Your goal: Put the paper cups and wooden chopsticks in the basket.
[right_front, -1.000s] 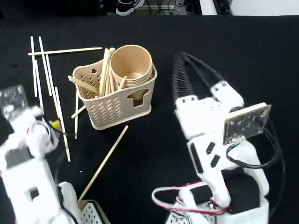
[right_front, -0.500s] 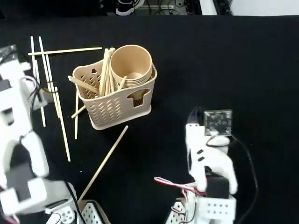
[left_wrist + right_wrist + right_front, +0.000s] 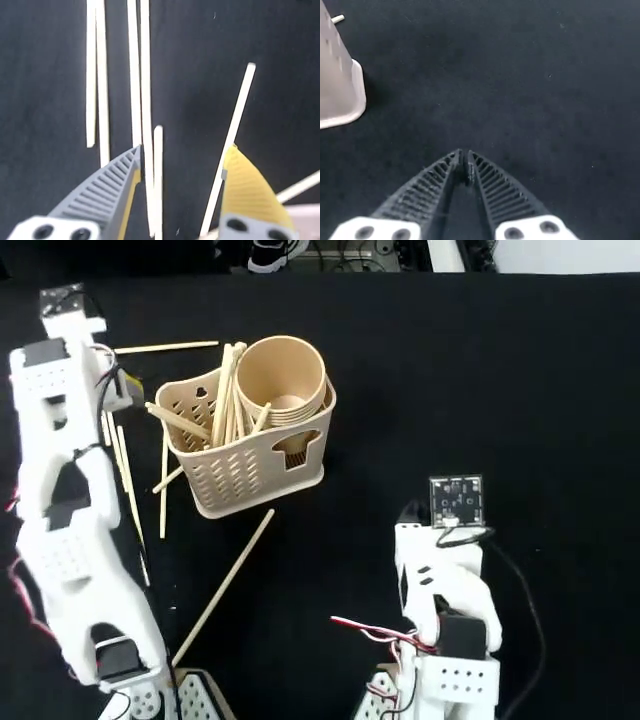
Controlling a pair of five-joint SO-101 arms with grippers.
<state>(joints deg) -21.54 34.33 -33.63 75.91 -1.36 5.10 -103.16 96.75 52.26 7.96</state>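
The beige basket (image 3: 250,465) stands at the table's middle left. It holds stacked paper cups (image 3: 282,375) and several wooden chopsticks (image 3: 228,400). More loose chopsticks (image 3: 125,475) lie on the black cloth left of the basket. One chopstick (image 3: 222,585) lies slanted in front of it. My left arm (image 3: 60,440) stretches along the left side. Its gripper (image 3: 182,150) is open above the loose chopsticks (image 3: 145,100), with two of them between its fingers and nothing held. My right arm (image 3: 445,580) sits folded at the front right, its gripper (image 3: 464,160) shut and empty over bare cloth.
A single chopstick (image 3: 165,346) lies crosswise behind the basket's left side. The basket's corner (image 3: 340,95) shows in the right wrist view. Black cloth (image 3: 500,390) covers the right half of the table.
My left arm swung from the front left corner out along the left side, over the loose chopsticks. My right arm drew back from mid-table and folded at its base.
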